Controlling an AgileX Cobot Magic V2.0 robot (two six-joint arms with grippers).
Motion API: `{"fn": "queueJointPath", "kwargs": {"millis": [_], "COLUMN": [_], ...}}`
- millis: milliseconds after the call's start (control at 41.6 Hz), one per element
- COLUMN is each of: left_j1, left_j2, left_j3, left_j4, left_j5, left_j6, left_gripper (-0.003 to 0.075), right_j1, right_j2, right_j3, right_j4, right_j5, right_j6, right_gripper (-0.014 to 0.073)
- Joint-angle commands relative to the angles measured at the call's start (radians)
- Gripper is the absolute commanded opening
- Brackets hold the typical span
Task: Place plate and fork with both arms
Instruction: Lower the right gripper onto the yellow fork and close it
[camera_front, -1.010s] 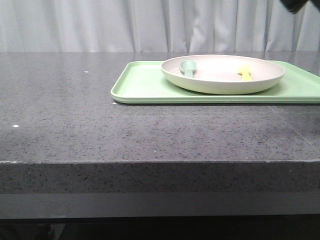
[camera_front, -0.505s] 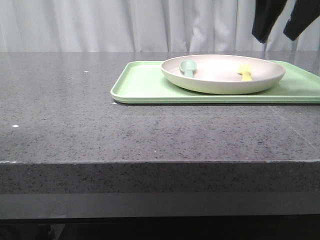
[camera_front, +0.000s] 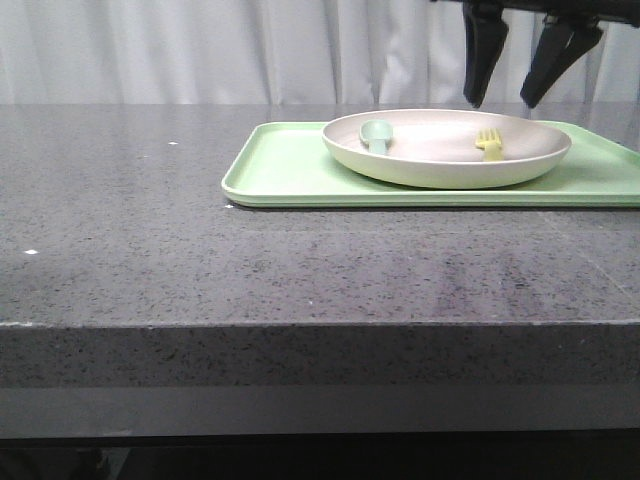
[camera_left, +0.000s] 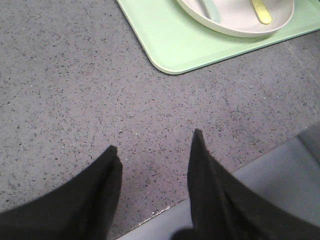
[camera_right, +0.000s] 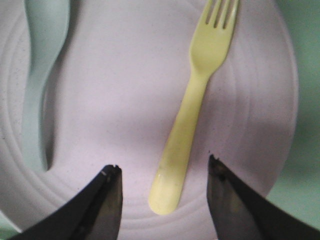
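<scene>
Right end effector (camera_front: 505, 100) agape, empty, above fork (camera_front: 489, 144)

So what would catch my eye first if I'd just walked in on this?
Probably the light-green tray on the dark speckled table, carrying a big cream plate. In the plate lie a little yellow fork and, across from it, a teal-grey spoon. Then the black right gripper, hanging open just above the fork end of the plate.

staged lab setup, speckled grey stone counter (camera_front: 150, 240), plain white curtain (camera_front: 200, 50) backdrop
</scene>
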Motion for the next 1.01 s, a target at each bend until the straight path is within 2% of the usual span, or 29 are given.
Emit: {"fn": "queueJointPath", "kwargs": {"millis": [0,216,409,457,986], "left_j1": [0.002,0.002,0.002,0.002,0.002], "left_j2": [-0.011,-0.011,-0.011,-0.011,-0.011], "left_j3": [-0.026,-0.026,-0.026,-0.026,-0.026], "left_j4": [-0.032,-0.032,-0.032,-0.032,-0.032], "left_j5": [-0.051,-0.051,-0.051,-0.051,-0.051], "left_j6": [0.001,0.001,0.001,0.001,0.001], "left_gripper": [0.0316,0.0316,0.0316,0.0316,0.0316], "right_j1": [-0.013,-0.038,-0.041,-0.041,-0.052], "right_j2": [0.001,0.066,0.095,0.096,0.097], "right_j3": [-0.087,-0.148,-0.171,-0.172,-0.172], "right_j4": [-0.013,-0.013,-0.013,-0.013,-0.013], "right_j5": [0.026,0.060,0.060,0.050,-0.031], "right_j6": [0.019,0.051,0.051,0.051,0.098], "right_gripper": [0.0400,0.0386,0.0237,0.0224,0.0226]}}
